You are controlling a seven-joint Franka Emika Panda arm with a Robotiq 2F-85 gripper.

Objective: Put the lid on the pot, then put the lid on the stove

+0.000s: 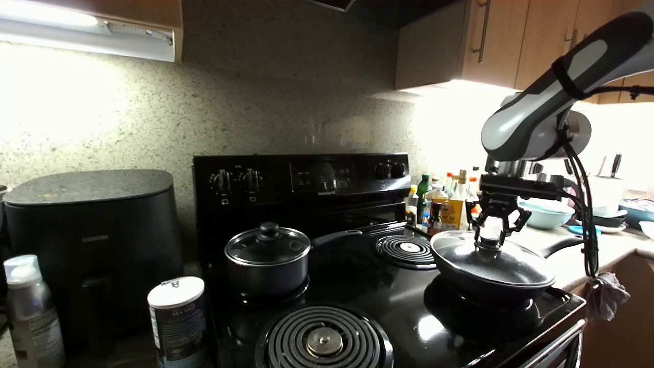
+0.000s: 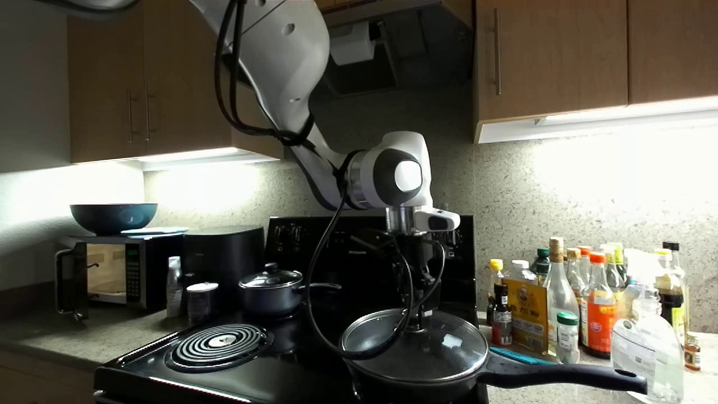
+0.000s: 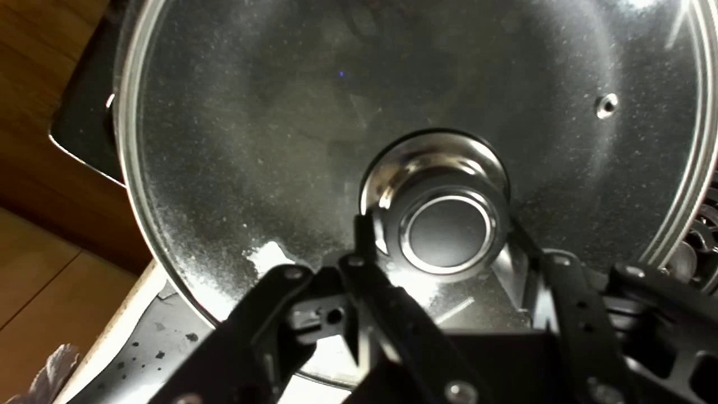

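Observation:
The large domed glass lid (image 1: 521, 261) rests on the wide black pan that is the pot (image 1: 467, 286), slightly off level in an exterior view. Its steel rim and dark, ring-topped knob (image 3: 447, 233) fill much of the wrist view. My gripper (image 1: 489, 238) points straight down over the lid's middle. Its fingers (image 3: 364, 235) are on opposite sides of the knob, not yet shut on it. The pan stands at the front of the black stove (image 1: 373, 291), its long handle (image 2: 561, 375) reaching over the counter. The burner beneath is hidden.
A smaller lidded pot (image 1: 268, 273) stands at the stove's back. Bare coil burners (image 1: 324, 343) show nearby. Bottles (image 2: 597, 314) crowd the counter beside the pan. A salt canister (image 1: 178, 322) and air fryer (image 1: 92, 245) stand opposite. My arm's cable (image 2: 317, 314) loops low before the lid.

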